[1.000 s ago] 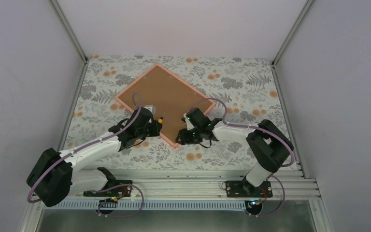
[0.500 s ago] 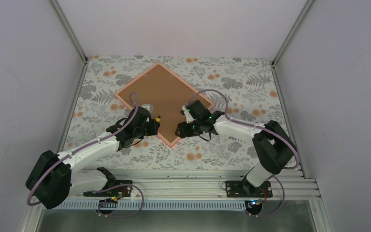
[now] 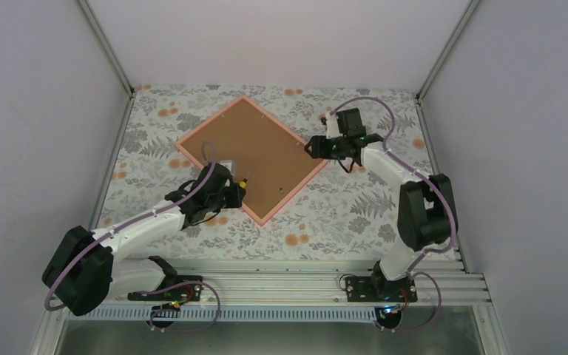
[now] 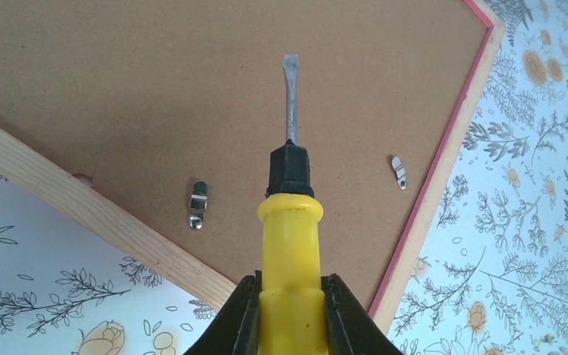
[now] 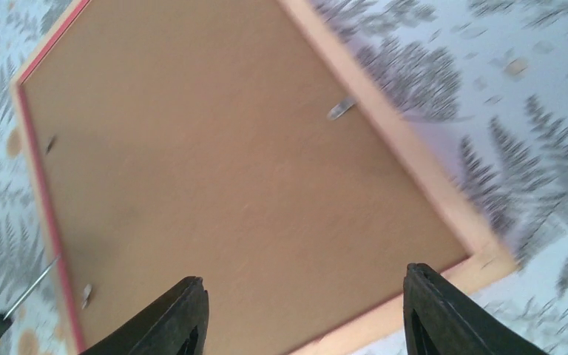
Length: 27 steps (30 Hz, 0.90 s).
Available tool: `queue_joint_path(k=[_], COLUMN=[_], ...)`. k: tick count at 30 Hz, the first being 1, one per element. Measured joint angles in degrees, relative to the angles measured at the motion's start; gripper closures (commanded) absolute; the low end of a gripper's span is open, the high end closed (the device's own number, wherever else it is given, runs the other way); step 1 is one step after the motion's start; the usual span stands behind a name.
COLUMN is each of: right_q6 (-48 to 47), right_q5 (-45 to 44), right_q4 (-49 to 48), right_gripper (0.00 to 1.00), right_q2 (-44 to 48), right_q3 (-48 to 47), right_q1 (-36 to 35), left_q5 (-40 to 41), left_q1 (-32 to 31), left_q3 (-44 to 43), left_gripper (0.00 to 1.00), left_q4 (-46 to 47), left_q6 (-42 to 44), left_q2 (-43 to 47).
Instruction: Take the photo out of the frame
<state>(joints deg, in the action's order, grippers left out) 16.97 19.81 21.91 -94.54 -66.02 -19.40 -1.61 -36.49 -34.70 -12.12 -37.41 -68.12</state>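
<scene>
The pink frame [image 3: 211,120] lies face down, turned like a diamond, with its brown backing board [image 3: 255,148] up. The photo is hidden under the board. My left gripper [image 3: 237,189] is shut on a yellow-handled screwdriver [image 4: 292,244]. Its blade tip [image 4: 290,66] is over the board near the frame's near corner, between two metal clips [image 4: 198,203] [image 4: 398,171]. My right gripper [image 3: 313,146] is open and empty above the frame's right corner. In the right wrist view its fingers [image 5: 192,296] straddle the board [image 5: 229,170] near that corner, with another clip [image 5: 342,108] further along the edge.
The floral tablecloth [image 3: 340,214] covers the table around the frame. Grey walls with metal posts [image 3: 115,140] close in the left, right and back. The arms' mounting rail [image 3: 281,285] runs along the near edge.
My right arm has swung from the frame's near-right edge out to its right corner, farther from me. The frame turned slightly early on. My left gripper has hardly moved.
</scene>
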Motion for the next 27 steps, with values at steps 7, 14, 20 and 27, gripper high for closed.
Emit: queue_joint_path(k=[7, 14, 20, 27], right_q6=[-2.2, -3.8, -5.0, -5.9], right_q5=[2.7, 3.8, 4.8, 7.2], right_q4=[-1.2, -1.2, -0.9, -1.6], right_gripper=[0.42, 0.41, 0.41, 0.41], right_q2=[-11.0, -19.4, -23.6, -24.2], right_q3=[-7.2, -13.3, -15.0, -12.7], right_q1=[6.2, 7.5, 7.5, 7.5], left_q5=[-1.0, -2.0, -2.6, -3.6], left_q1=[0.0, 0.0, 0.0, 0.0], left_q3=[-0.9, -1.3, -1.6, -1.6], left_gripper=[0.98, 0.98, 0.98, 0.98], left_q4=[0.6, 1.3, 2.0, 2.6], left_q6=[1.0, 1.8, 2.3, 2.3], left_q2=[-1.6, -2.6, -2.9, -2.9])
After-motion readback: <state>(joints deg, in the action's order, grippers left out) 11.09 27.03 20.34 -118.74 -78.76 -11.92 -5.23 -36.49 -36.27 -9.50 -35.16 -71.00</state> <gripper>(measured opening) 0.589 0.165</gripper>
